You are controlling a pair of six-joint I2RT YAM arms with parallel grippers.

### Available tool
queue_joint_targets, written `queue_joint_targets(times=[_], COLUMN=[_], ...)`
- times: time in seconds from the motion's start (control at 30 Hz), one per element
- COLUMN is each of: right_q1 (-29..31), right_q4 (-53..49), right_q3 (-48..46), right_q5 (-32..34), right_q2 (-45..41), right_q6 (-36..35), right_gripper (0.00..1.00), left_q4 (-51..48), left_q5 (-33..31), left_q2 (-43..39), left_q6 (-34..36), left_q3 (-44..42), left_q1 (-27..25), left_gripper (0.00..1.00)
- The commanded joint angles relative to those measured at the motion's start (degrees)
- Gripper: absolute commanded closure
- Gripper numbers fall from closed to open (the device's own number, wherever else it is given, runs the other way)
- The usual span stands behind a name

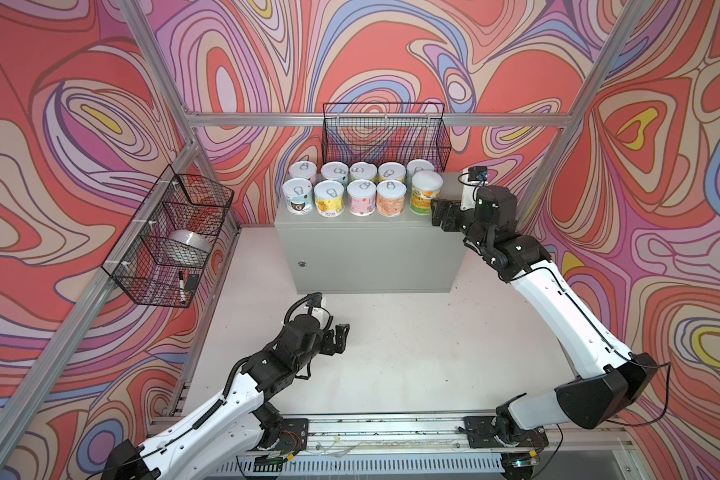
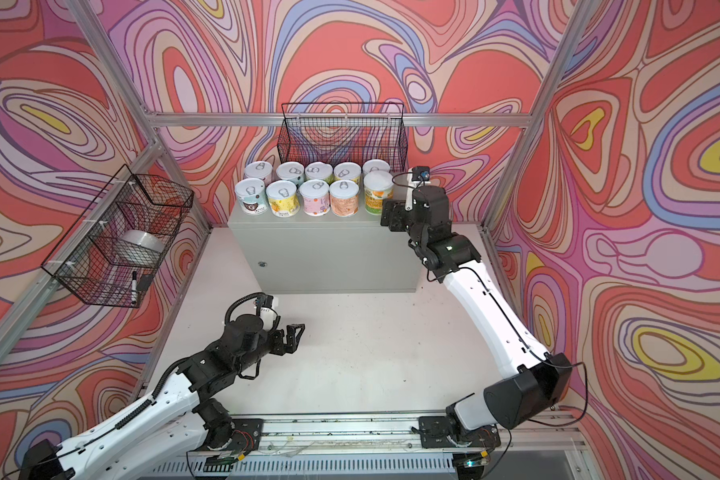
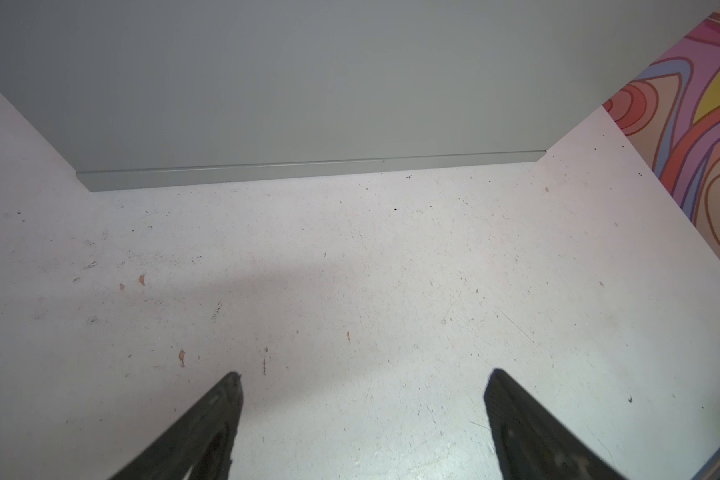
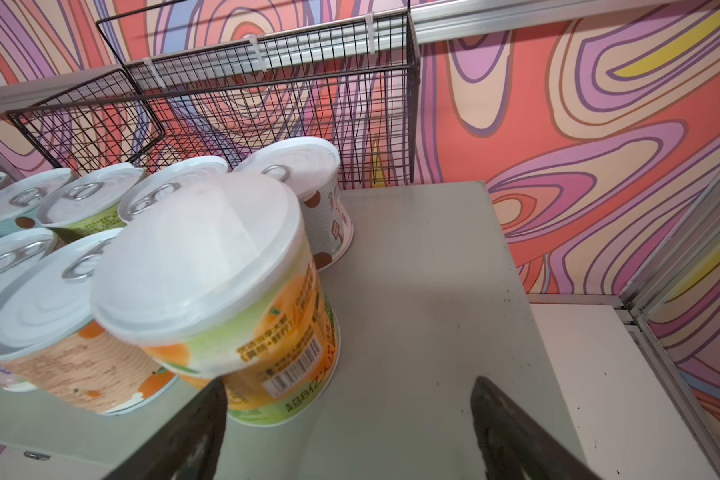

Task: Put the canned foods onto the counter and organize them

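**Q:** Around the cell, what is the room like?
**A:** Swirl-patterned walls [image 1: 391,50] in red, pink and lilac close 3 sides over a scuffed white tabletop [image 1: 412,353]. At 12 o'clock stands the grey counter [image 1: 371,253], with a wire basket [image 1: 385,137] behind it.
**Q:** And the canned foods [image 1: 361,198]?
**A:** All 10 sit on its top in 2 rows of 5. The capped can [image 4: 208,282] ends the front row at 3 o'clock.
**Q:** How do the jaws stand?
**A:** The right gripper [image 4: 350,386] is spread wide just beside that can. The left gripper [image 3: 365,376] is also wide, over the tabletop at 7 o'clock from the counter.
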Motion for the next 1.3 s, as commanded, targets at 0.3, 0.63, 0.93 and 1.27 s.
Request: queue_joint_targets(times=[0.3, 0.63, 0.93, 1.27], right_q1=[-0.7, -1.9, -1.8, -1.8], right_q4=[1.3, 13.5, 19.9, 31.4], right_q3=[-23.0, -48.2, -55.8, -62.6], right_q5=[2.7, 1.1, 4.0, 16.6], right_q2=[-18.4, -25.7, -27.1, -24.4], right_q6=[0.4, 4.0, 5.0, 1.7], right_gripper=[0.02, 0.02, 0.02, 0.02], left_q4=[1.4, 41.7, 48.5, 64.6], left_q5=[-23.5, -44.0, -28.5, -17.6], left_q2=[-4.2, 4.1, 13.6, 34.4], left_q6=[3.8, 30.5, 30.5, 22.8], left_q3=[0.3, -8.9, -12.2, -11.7], left_q1=[-0.3, 1.7, 21.0, 34.5], left_gripper=[0.00, 0.00, 0.00, 0.00])
